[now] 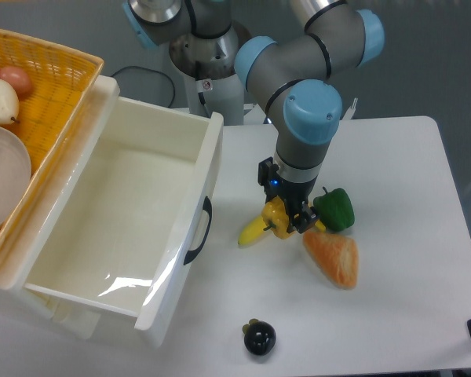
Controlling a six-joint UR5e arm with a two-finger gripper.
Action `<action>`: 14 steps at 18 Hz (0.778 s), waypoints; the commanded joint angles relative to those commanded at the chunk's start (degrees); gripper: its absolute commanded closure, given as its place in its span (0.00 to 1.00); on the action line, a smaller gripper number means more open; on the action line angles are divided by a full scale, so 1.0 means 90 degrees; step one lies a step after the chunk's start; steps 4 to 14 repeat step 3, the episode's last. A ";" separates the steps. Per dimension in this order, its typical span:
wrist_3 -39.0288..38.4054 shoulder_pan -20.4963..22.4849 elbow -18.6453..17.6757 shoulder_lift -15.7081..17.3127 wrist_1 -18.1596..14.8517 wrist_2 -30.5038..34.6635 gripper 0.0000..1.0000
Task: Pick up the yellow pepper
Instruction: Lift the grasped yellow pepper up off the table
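The yellow pepper (278, 217) is a small deep-yellow lump between my gripper's fingers, well above the white table (392, 157). My gripper (287, 220) points straight down and is shut on the yellow pepper; a dark fingertip (301, 221) shows on its right side. The wrist hides the pepper's top and stem. A paler yellow banana (251, 232) lies on the table beneath the pepper, pointing lower left.
A green pepper (335, 209) sits right of the gripper. An orange wedge-shaped piece (334, 256) lies below it. A small black fruit (260, 338) is near the front edge. An open white drawer (110, 228) and a wicker basket (55, 86) stand at the left.
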 joint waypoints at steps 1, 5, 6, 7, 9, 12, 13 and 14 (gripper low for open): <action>-0.0020 0.0000 0.0010 0.0000 0.0010 -0.0020 0.79; -0.0020 0.0000 0.0020 0.0000 0.0010 -0.0068 0.79; -0.0020 0.0000 0.0020 0.0000 0.0010 -0.0068 0.79; -0.0020 0.0000 0.0020 0.0000 0.0010 -0.0068 0.79; -0.0020 0.0000 0.0020 0.0000 0.0010 -0.0068 0.79; -0.0020 0.0000 0.0020 0.0000 0.0010 -0.0068 0.79; -0.0020 0.0000 0.0020 0.0000 0.0010 -0.0068 0.79; -0.0020 0.0000 0.0020 0.0000 0.0010 -0.0068 0.79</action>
